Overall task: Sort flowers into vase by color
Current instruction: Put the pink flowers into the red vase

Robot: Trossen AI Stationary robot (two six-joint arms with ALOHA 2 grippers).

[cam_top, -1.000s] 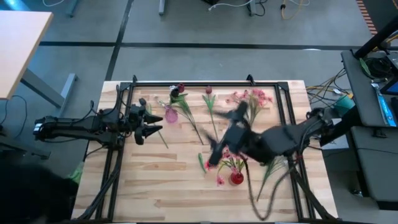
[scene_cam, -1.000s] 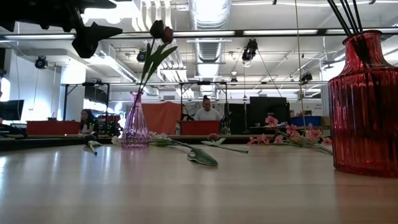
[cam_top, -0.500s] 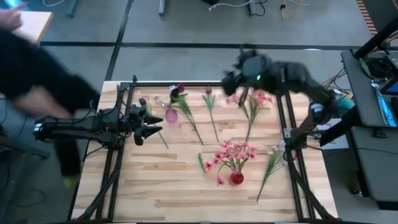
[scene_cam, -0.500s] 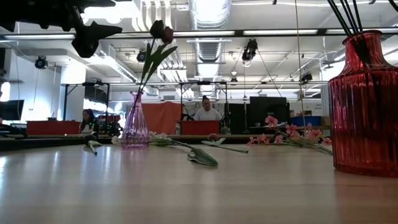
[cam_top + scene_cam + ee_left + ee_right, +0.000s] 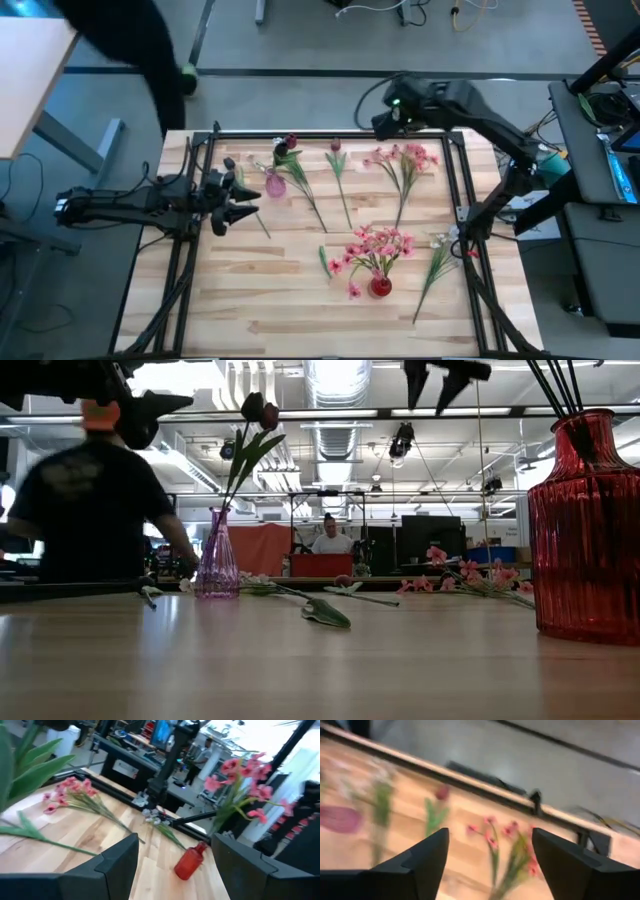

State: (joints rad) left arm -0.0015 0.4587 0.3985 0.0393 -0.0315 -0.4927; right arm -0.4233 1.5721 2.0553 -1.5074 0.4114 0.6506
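**Right hand high over the far pink spray, nothing held**

Right hand [image 5: 385, 122] raised above the tabletop's [image 5: 280, 300] far edge, fingers parted wide in the right wrist view, empty between them. Directly below and ahead: a loose pink spray [image 5: 405, 160] lying flat near the far rail, with a single maroon tulip [image 5: 337, 150] just beside it toward the middle. Left hand [image 5: 232, 200] parked high at the left side, fingers apart, holding nothing, near the purple vase [image 5: 274, 184] that already carries a maroon tulip [image 5: 258, 410] standing upright. Red vase [image 5: 380, 287] toward the near edge, filled with pink blooms [image 5: 375, 243]. Another stem with pale blooms [image 5: 440, 255] lying to its right, and a loose green leaf [image 5: 324, 262] on its left. A further flower [image 5: 300, 185] flat beside the purple vase.

Sorting partly done, by the look of it: one colour per vase begun, several stems left on the wood.

Risks from here, as judgement only:
- Descending on the pink spray's blooms instead of its stem: thin stem, bushy head, easy to pinch petals and have the spray slip or hang crooked.
- Catching the neighbouring tulip together with the spray, since the two lie close.
- Carrying a long stem across the red vase and brushing the blooms already in it, tipping or dragging the vase.
- A person [image 5: 85, 510] passing behind the tabletop's far side; a high swing of the arm toward that edge best kept clear.
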